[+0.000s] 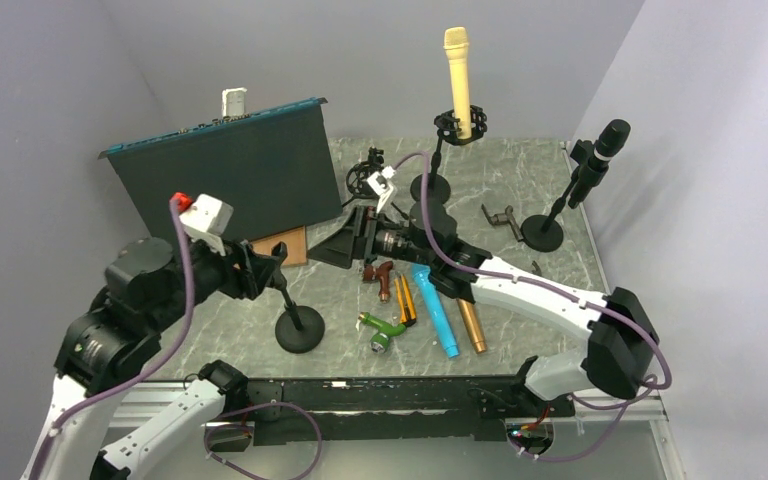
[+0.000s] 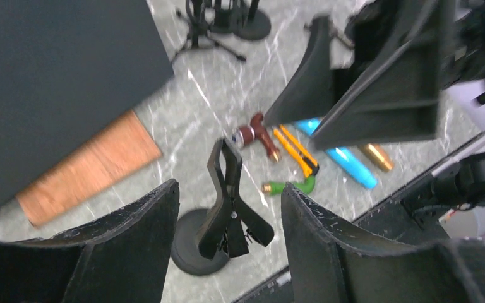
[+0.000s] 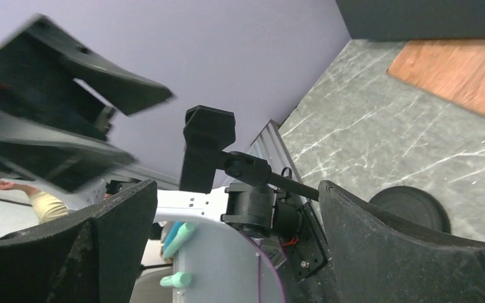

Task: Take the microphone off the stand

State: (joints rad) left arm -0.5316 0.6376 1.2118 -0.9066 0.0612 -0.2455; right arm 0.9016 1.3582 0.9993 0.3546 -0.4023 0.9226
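Observation:
A cream microphone [image 1: 457,68] stands upright in a clip stand [image 1: 430,187] at the back. A black microphone [image 1: 600,150] sits tilted in a stand [image 1: 543,232] at the right. An empty clip stand [image 1: 299,328] stands near the front left. My left gripper [image 1: 265,265] is open, and that stand's empty clip [image 2: 227,196] shows between its jaws in the left wrist view, where the gripper [image 2: 230,189] holds nothing. My right gripper [image 1: 352,240] is open and empty at mid table, facing the same clip [image 3: 208,148]; its jaws [image 3: 237,186] stand wide apart.
A blue microphone [image 1: 436,310], a gold one [image 1: 472,326], a green tool [image 1: 381,330], an orange cutter [image 1: 405,312] and a brown tool [image 1: 381,276] lie at the front middle. A dark panel [image 1: 230,180] stands back left beside a wooden block [image 1: 290,245]. A small tripod [image 1: 365,175] is behind.

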